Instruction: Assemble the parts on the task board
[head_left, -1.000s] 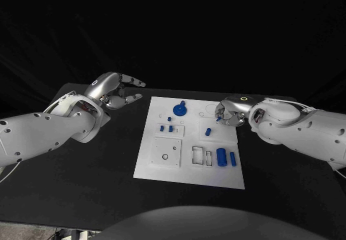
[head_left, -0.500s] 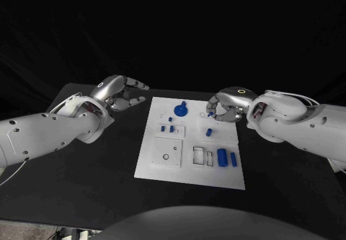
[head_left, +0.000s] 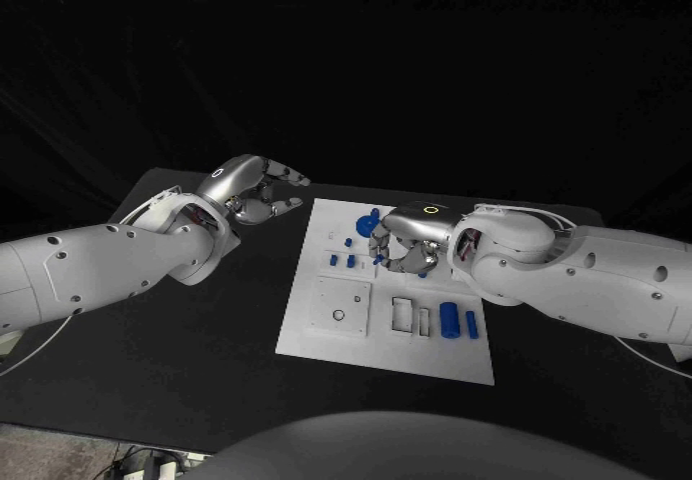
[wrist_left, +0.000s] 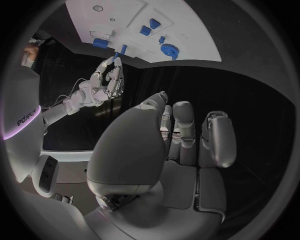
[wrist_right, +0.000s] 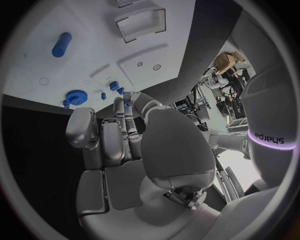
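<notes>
A small blue peg is pinched by the right hand above the white task board at frame centre; light, rigid, probably slippery, best gripped mid-shaft; the left hand, upper left, is curled, empty.

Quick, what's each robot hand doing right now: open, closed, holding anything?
Left robot hand: fingers curled in, holding nothing, beside the task board.
Right robot hand: over the board, pinching a small blue part at its fingertips.
</notes>
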